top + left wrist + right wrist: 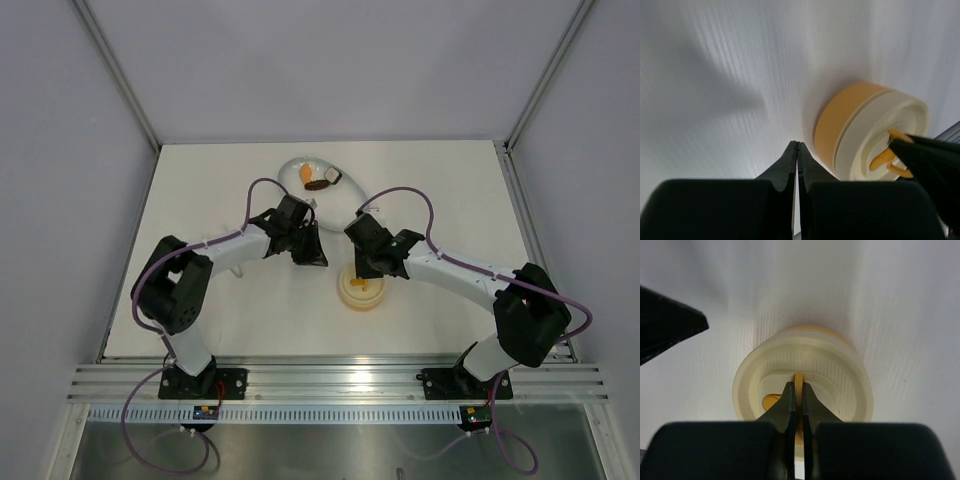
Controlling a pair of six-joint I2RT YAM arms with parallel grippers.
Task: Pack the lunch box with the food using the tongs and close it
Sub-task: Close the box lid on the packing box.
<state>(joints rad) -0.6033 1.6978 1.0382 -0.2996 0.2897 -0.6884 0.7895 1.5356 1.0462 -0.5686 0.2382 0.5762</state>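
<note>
The lunch box (362,292) stands on the white table between the two arms, its pale lid (805,357) sitting on the yellow tub (832,125). My right gripper (795,386) is shut on the thin orange handle (799,376) that stands up from the lid's middle. My left gripper (798,143) is shut with nothing in it, just left of the tub and apart from it. An orange piece (305,176) and a dark brown piece (319,184) of food lie in the white oval dish (296,166) at the back. I cannot make out the tongs.
The right gripper's black fingers (930,160) show at the left wrist view's right edge, on the lid. A left finger (665,325) shows at the right wrist view's left edge. Grey walls and metal posts enclose the table.
</note>
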